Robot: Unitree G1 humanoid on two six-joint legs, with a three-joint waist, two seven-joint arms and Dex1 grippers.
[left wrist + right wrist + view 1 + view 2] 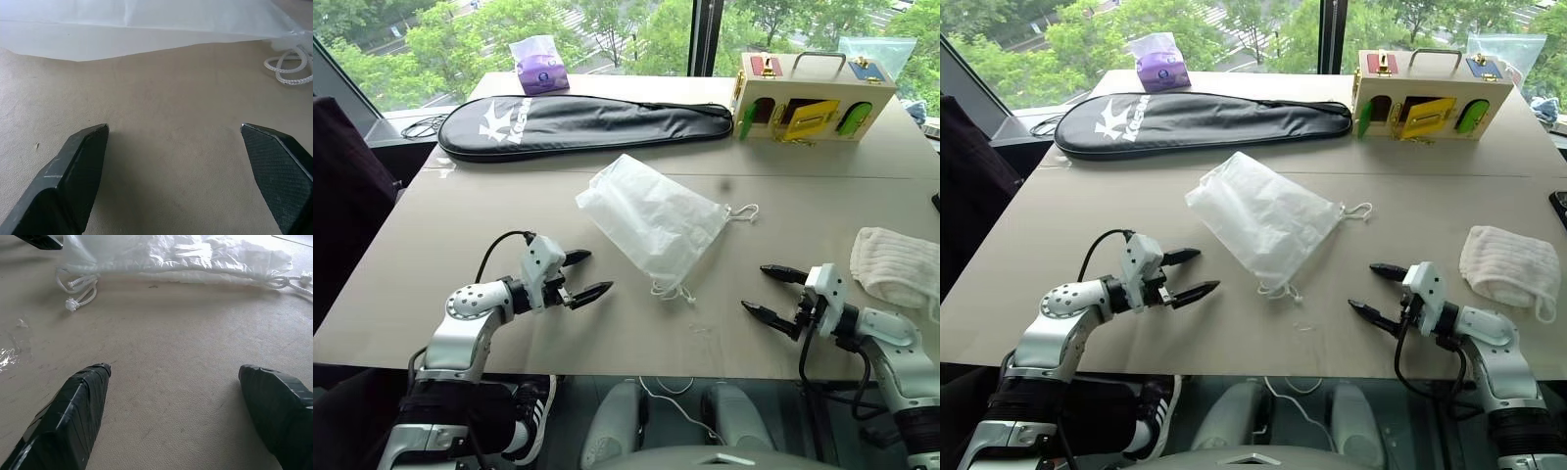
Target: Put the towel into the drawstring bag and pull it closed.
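The drawstring bag (649, 220), a thin translucent white sack, lies flat in the middle of the tan table (460, 215), its mouth toward the right with white cords (741, 212) trailing there and at its near corner (672, 290). The towel (898, 266), a cream ribbed cloth, lies crumpled at the right edge of the table. My left gripper (582, 275) is open and empty, hovering left of the bag's near edge. My right gripper (767, 289) is open and empty, between the bag and the towel. Both wrist views show the bag (146, 24) (186, 257) ahead of spread fingers.
A long black racket case (578, 125) lies across the far side, with a purple tissue pack (540, 67) behind it. A wooden box with coloured latches (811, 98) stands far right. A scrap of clear tape (12, 350) sticks to the table near the bag's cords.
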